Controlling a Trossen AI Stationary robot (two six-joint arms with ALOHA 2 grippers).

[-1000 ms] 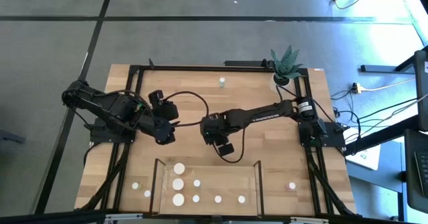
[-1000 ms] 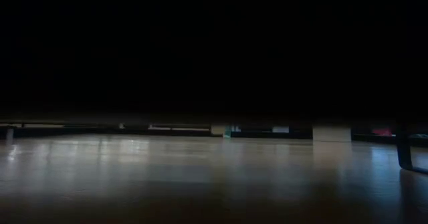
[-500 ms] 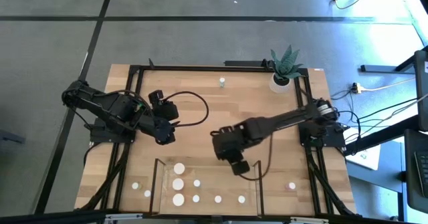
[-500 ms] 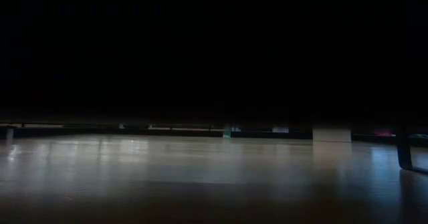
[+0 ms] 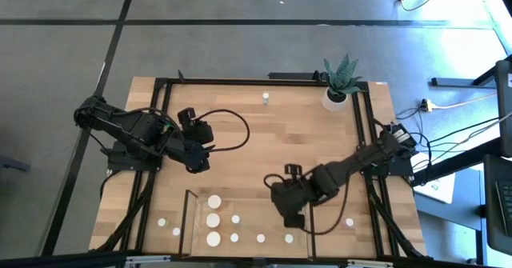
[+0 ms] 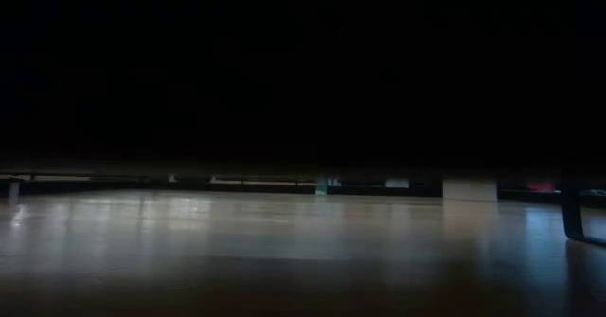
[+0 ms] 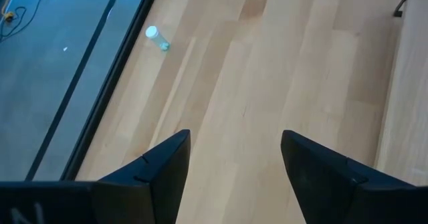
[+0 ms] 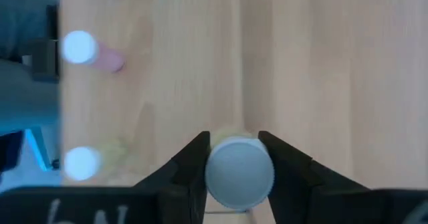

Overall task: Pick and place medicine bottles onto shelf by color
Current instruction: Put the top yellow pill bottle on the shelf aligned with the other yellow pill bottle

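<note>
Mostly black above; dim counter stretching back below, tiny bottle standing far off, dark post at right.

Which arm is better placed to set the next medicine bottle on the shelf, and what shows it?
The right. Its gripper is shut on a white-capped bottle and hangs over the shelf near its right end. The left gripper is open, holds nothing, and sits over bare table left of centre, short of the shelf.
</note>
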